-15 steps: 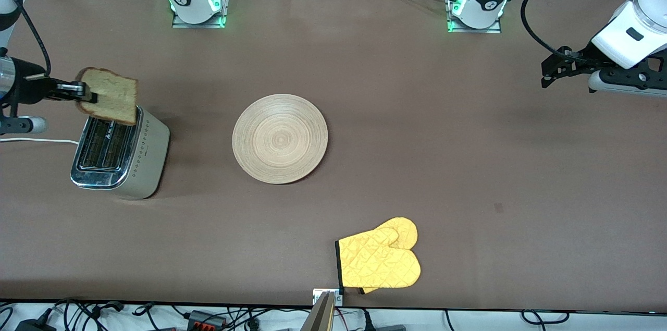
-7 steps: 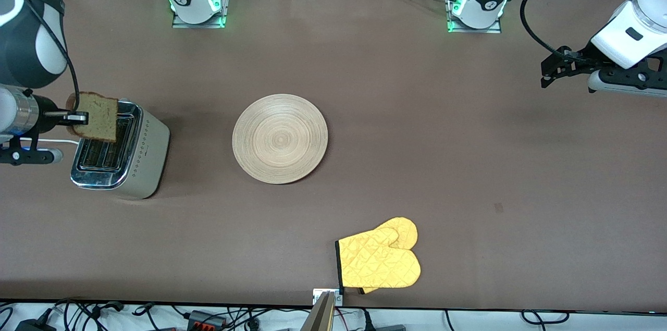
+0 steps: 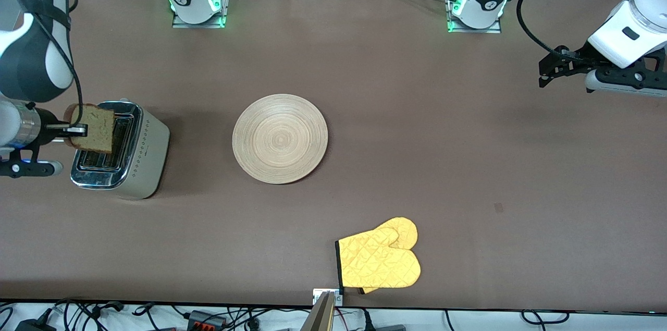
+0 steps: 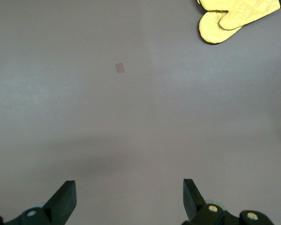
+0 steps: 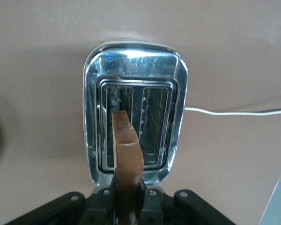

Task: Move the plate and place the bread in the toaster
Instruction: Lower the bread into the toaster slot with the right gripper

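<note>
The right gripper (image 3: 78, 129) is clamped on the bread (image 3: 94, 128), its two fingers pinching the slice flat by one crust edge. The slice stands on edge, hanging over the chrome top of the toaster (image 3: 139, 156). In the right wrist view the bread (image 5: 128, 154) rises straight out from between the fingers (image 5: 102, 202) and lines up with one of the two slots of the toaster (image 5: 133, 61); whether its lower edge has entered the slot or is only just above it, I cannot tell. The slice touches nothing but the fingers, as far as can be seen. The toaster's white cord (image 5: 239, 112) trails off across the table (image 3: 417, 164) from under this gripper.

The plate (image 3: 280, 138) lies flat on the table, well apart from the right gripper, past the toaster toward the left arm's end. It holds nothing.

The left gripper (image 3: 544, 70) waits in the air over the table at the left arm's end, well apart from the plate. Its fingers (image 4: 64, 200) stand wide apart, holding and touching nothing; the left wrist view shows only table between them. The yellow oven mitt (image 3: 379, 260) lies near the table edge closest to the front camera, well apart from both grippers.
</note>
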Tool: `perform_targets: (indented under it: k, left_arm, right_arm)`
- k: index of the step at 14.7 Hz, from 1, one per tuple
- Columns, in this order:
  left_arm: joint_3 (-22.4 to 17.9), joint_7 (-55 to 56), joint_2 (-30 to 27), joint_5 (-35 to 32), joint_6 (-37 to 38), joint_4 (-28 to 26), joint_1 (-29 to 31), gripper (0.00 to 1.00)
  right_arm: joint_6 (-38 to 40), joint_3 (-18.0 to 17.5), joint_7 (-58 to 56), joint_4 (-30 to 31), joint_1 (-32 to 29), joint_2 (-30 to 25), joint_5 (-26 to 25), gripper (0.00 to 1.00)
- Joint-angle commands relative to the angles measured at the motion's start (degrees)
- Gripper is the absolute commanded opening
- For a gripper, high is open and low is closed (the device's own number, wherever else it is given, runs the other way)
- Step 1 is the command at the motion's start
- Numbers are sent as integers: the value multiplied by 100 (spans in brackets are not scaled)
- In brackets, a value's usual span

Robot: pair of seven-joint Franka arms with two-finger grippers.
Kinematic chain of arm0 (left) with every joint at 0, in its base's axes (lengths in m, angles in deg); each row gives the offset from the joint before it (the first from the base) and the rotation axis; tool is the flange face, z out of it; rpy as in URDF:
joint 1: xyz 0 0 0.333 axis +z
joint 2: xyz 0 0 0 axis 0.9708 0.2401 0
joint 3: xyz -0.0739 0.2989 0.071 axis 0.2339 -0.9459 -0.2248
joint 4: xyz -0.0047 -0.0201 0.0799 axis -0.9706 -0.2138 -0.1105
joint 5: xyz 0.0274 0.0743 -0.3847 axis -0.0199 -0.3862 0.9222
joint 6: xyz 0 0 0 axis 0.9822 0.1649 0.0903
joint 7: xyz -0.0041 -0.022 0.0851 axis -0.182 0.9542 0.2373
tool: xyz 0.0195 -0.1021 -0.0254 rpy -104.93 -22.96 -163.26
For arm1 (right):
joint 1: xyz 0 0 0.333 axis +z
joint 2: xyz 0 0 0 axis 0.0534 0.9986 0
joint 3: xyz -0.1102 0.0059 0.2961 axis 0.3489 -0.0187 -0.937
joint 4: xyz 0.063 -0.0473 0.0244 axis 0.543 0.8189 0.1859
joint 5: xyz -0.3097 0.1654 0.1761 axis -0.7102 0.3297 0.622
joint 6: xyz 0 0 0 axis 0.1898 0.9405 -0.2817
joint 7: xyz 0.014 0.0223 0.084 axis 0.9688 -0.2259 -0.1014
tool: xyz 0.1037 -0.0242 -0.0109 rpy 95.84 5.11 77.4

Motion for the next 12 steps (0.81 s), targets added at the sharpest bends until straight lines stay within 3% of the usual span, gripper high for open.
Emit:
perform_targets:
  k: [1, 12]
  left_arm:
    - [23, 68, 94, -38, 65, 172, 23, 100]
    - [32, 85, 85, -38, 91, 172, 5, 100]
  right_arm:
    - [-46, -7, -22, -186, -84, 164, -88, 0]
    - [-248, -7, 197, -186, -286, 515, 263, 0]
